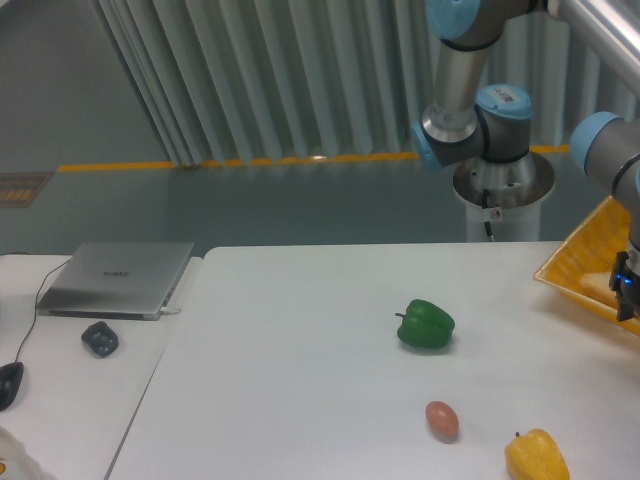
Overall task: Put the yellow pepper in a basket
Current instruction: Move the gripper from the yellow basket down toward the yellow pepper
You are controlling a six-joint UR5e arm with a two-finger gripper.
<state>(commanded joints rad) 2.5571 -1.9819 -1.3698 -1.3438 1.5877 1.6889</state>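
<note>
At the far right edge, the gripper (627, 290) shows only as a dark block with a small blue light, cut off by the frame, so whether its fingers are spread or closed cannot be told; nothing can be seen held in it. It hangs over the near part of the basket (585, 262), and the grey arm with pale blue joint caps rises from it toward the upper right. The yellow pepper (537, 456) lies on the white table (300, 360) at the lower right, near the front edge, well apart from the gripper and the basket. It is glossy yellow-orange, lumpy, with a small dark stem pointing up and to the left. The basket is yellow, woven, with sloping sides, and only its left part shows; the visible part of its inside holds a light brownish-orange thing, and the arm covers some of it. Just left of the yellow pepper sits a small reddish-brown egg-shaped thing (442, 420), and farther back lies a green pepper (426, 325). On the adjoining table at left rest a closed laptop (120, 278) and a small dark object (99, 338).
</note>
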